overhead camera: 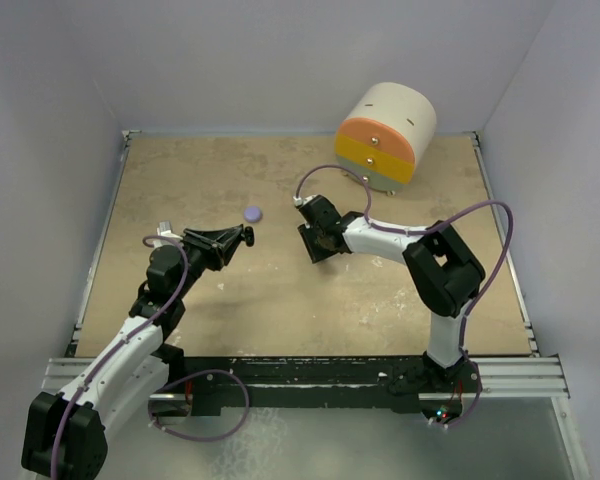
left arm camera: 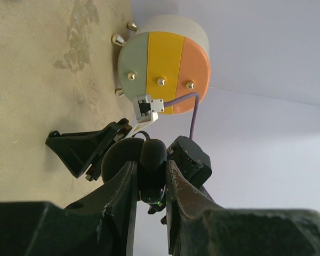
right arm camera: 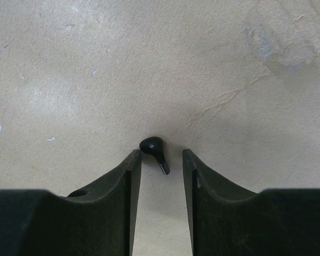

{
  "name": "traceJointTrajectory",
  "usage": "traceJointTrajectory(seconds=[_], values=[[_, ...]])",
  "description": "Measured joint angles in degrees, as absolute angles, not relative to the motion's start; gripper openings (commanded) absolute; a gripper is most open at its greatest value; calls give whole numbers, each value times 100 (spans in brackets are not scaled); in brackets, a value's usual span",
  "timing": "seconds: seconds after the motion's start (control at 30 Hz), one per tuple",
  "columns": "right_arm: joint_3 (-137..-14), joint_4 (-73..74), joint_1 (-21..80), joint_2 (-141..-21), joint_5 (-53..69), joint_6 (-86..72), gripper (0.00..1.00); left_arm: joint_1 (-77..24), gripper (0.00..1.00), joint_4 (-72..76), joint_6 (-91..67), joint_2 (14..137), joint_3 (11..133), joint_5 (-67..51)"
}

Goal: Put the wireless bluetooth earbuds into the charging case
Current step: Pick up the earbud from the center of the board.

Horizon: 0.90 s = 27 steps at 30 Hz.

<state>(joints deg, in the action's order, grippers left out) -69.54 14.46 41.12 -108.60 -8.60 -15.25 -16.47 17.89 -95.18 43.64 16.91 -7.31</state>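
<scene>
1. Left gripper (overhead camera: 243,238) is raised off the table (overhead camera: 280,310). Its jaws are clenched on a black case (left arm camera: 152,159), pinched between both fingers.
2. Right gripper (right arm camera: 161,157) is low over the table, jaws parted, gripping nothing.
3. There's the black earbud (right arm camera: 154,153), lying on the table right in the gap at the fingertips. Its round head pokes just past them and its stem points back in. It sits nearer the finger on the view's left; whether it touches, I cannot tell.
4. Farther out, 1 lavender puck (overhead camera: 252,213) lies just beyond the 2 grippers.
5. At the far edge stands a drum (overhead camera: 385,135) with orange and yellow fronts.
</scene>
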Motion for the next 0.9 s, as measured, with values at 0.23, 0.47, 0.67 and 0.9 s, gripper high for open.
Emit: traceJointTrajectory(seconds=[0.23, 0.47, 0.67, 0.9], values=[[-7017, 1369, 4112, -10925, -845, -1500, 39, -1634, 0, 1789, -9518, 4344, 1691, -729], [-7039, 1319, 4112, -10949, -845, -1500, 39, -1614, 0, 1789, -9518, 4335, 1688, -729], [-7039, 1319, 4112, -10951, -845, -1505, 38, -1614, 0, 1789, -9518, 4335, 1688, -729], [-7067, 1315, 4112, -10982, -849, -1522, 36, -1614, 0, 1787, -9518, 4305, 1688, -729]])
